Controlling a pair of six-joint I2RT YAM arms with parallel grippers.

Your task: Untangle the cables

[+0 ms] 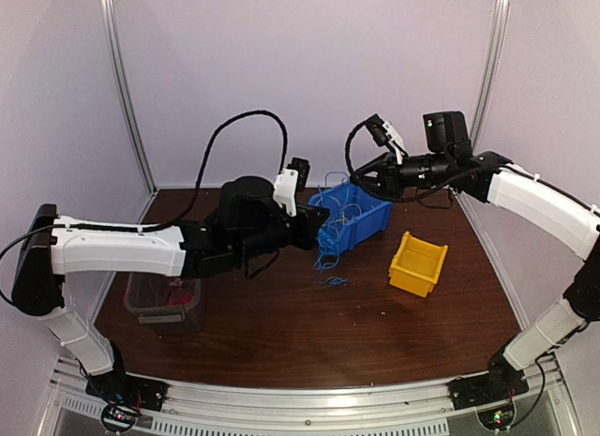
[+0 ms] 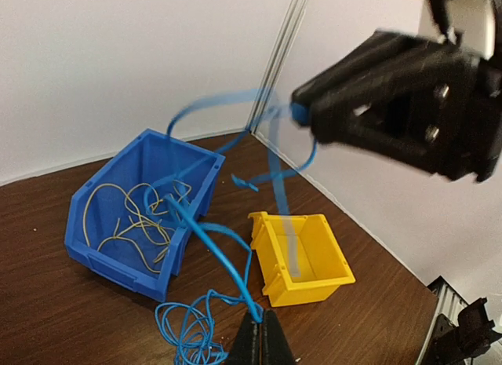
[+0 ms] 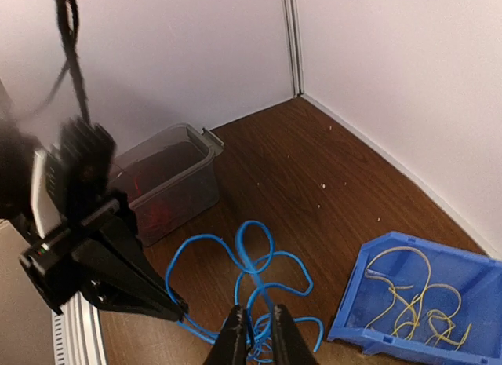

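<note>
My left gripper (image 2: pixel 261 326): fingers clamped on thin curly blue cable (image 2: pixel 212 253) | my right gripper (image 3: pixel 256 324): releasing same cable | coils on brown wooden table (image 1: pixel 281 333), 6 o'clock of blue plastic bin (image 2: pixel 118 267) holding yellow-orange cables (image 3: pixel 408 312)

Enclosure walls (image 1: pixel 300 70): pale, matte and plain, at 9, 12 and 3 o'clock.
Aluminium corner post (image 1: pixel 128 89) at 10 o'clock; second post (image 1: pixel 487 70) at 2 o'clock.
Table (image 1: pixel 281 333): dark brown wood-grain top.
Slotted aluminium rail (image 1: pixel 309 398) at 6 o'clock.
Light: soft, even.
</note>
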